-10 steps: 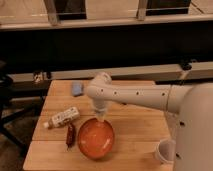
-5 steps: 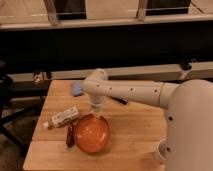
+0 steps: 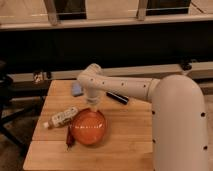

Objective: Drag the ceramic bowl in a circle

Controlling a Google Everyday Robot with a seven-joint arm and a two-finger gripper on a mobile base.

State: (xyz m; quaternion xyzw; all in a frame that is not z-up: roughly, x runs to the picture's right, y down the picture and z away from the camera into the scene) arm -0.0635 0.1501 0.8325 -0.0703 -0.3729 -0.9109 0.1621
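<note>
1. The ceramic bowl point(image 3: 89, 128) sits upright on the wooden bench point(image 3: 127, 137), left of the bench's middle and toward its near edge. It is wide, shallow and glossy orange-red, and it is the largest thing on the bench.
2. The pincer point(image 3: 93, 107) points straight down at the bowl's far rim, at the end of the white arm point(image 3: 127, 88). It meets the bowl at that rim or just inside it; whether it is open, closed or clamped on the rim cannot be told from this view.
3. The arm reaches in from the right. Its bulky white body point(image 3: 182, 125) fills the right side of the view, and its bent wrist joint stands above the far part of the bench, over the bowl's far side.
4. A small bottle point(image 3: 61, 118) with a pale label lies on its side just left of the bowl, tilted so one end points toward the bench's left edge. Its nearer end is very close to the bowl's left rim; whether they touch is not clear.
5. A slim dark red object point(image 3: 69, 138) lies along the bowl's near left side, right against it or just beside it.
6. A small blue object point(image 3: 77, 89) rests near the far edge of the bench, beside the arm's wrist joint.
7. A thin black object point(image 3: 118, 97) lies at an angle on the bench under the arm, right of the bowl and apart from it.
</note>
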